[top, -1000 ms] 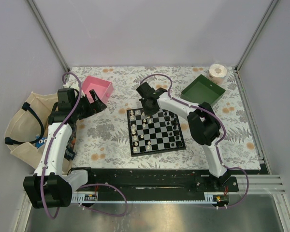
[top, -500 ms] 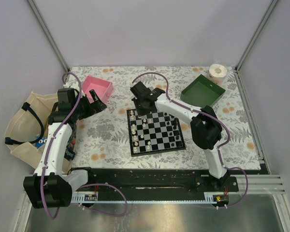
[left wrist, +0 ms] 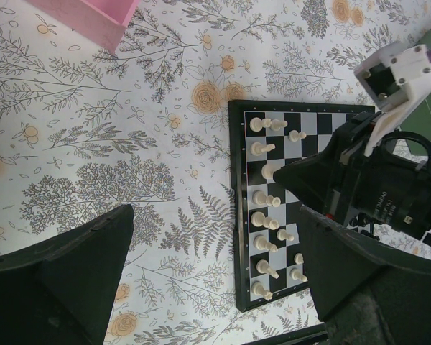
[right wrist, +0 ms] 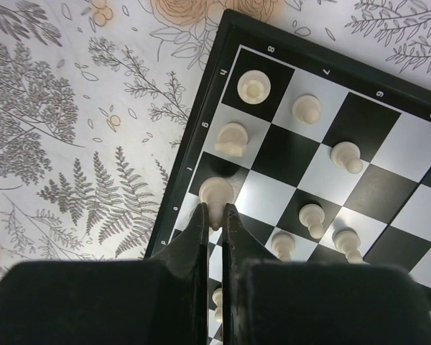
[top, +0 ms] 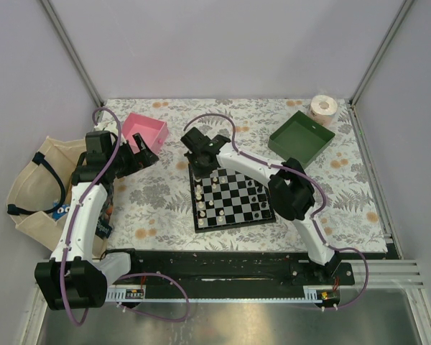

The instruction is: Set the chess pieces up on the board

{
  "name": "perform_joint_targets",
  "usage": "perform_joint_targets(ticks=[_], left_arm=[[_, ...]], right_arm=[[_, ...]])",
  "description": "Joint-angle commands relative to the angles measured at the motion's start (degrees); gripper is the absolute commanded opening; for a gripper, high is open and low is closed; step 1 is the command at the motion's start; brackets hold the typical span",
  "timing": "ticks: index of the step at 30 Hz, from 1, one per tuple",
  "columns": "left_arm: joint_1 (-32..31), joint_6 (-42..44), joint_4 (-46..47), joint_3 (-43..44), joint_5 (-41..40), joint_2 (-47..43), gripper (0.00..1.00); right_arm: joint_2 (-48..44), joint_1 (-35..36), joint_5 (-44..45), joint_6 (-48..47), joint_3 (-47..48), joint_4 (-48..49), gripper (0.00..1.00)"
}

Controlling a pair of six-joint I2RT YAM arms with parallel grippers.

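R gripper (right wrist: 214,210) w/ cream piece (right wrist: 215,191), farther left

Bright, even light; edges perhaps soft.

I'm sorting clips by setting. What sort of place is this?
Probably a robotics lab cell, not a home: plain walls on metal framing enclose the table, and the left arm and right arm are bolted to a rail near the board.

it looked like a robotics lab enclosure: plain panel walls (top: 230,43), aluminium corner posts (top: 73,56) and a black mounting rail (top: 223,267).
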Motion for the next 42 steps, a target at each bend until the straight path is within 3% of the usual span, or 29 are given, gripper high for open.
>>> perform_joint_targets(ticks=[1,32,36,42], left_arm=[[0.21,0.75,1.74,0.47,1.12,-0.87,0.99],[0.21,0.75,1.74,0.55,0.94,-0.96,0.99],[0.2,0.75,1.74,0.55,1.03,-0.87,0.99],[0.21,0.75,1.74,0.55,0.94,-0.87,0.99]], right_arm=[[0.66,0.43,-0.52,0.66,2.69,-0.85,0.0],[3.57,0.78,0.27,0.75,4.01,-2.26,0.05],[3.74,0.78,-0.34,0.66,4.44,-2.17,0.11],[2.52,0.78,-0.52,0.31,4.53,-2.26,0.3]])
